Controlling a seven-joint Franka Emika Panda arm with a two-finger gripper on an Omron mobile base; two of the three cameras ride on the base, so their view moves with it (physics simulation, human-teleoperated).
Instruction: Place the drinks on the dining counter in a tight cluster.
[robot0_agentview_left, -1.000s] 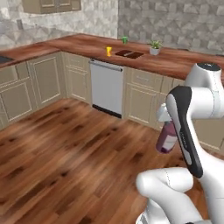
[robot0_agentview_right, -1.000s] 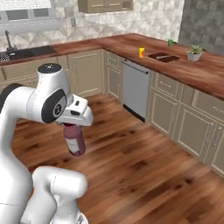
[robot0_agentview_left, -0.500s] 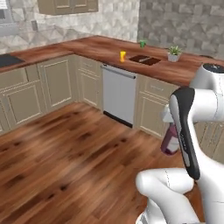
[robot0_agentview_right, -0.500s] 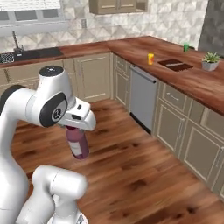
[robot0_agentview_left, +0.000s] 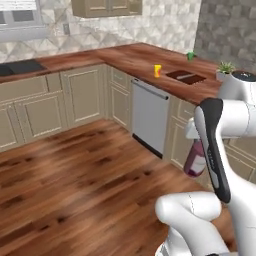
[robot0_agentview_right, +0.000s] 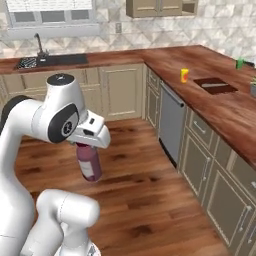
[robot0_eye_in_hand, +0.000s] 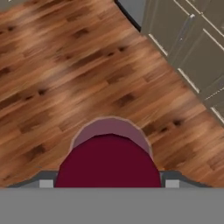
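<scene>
So we've got the gripper (robot0_agentview_right: 89, 146) clamped around the top of the purple bottle (robot0_agentview_right: 89, 162); the bottle hangs straight down under the hand, up in the air above the wood floor (robot0_agentview_right: 135, 200), touching nothing else. In the right base view we can see its pale label and dark reddish body just below the white hand; in the left base view the same bottle (robot0_agentview_left: 195, 159) peeks out from behind the dark stripe of the forearm, in front of the beige cabinets (robot0_agentview_left: 180, 140). From the hand view we're looking right down onto the bottle (robot0_eye_in_hand: 109, 157), its dark cap end big and round at the bottom of the picture, with the jaws spread fairly wide on either side of it; floorboards run underneath and cabinet doors (robot0_eye_in_hand: 192, 48) sit off toward the upper right.

Around us: an L-shaped wooden counter (robot0_agentview_right: 220, 107) wraps the corner of the kitchen; a small orange cup (robot0_agentview_right: 184, 75) stands on it near a dark brown board, and a small green cup (robot0_agentview_right: 239, 63) is further along. A grey dishwasher front (robot0_agentview_right: 171, 125) sits under the counter below the orange cup. A sink with a tap (robot0_agentview_right: 39, 47) is under the window (robot0_agentview_right: 50, 15) on the back wall; in the left base view a little potted plant (robot0_agentview_left: 226, 70) sits at the far end of the counter.
</scene>
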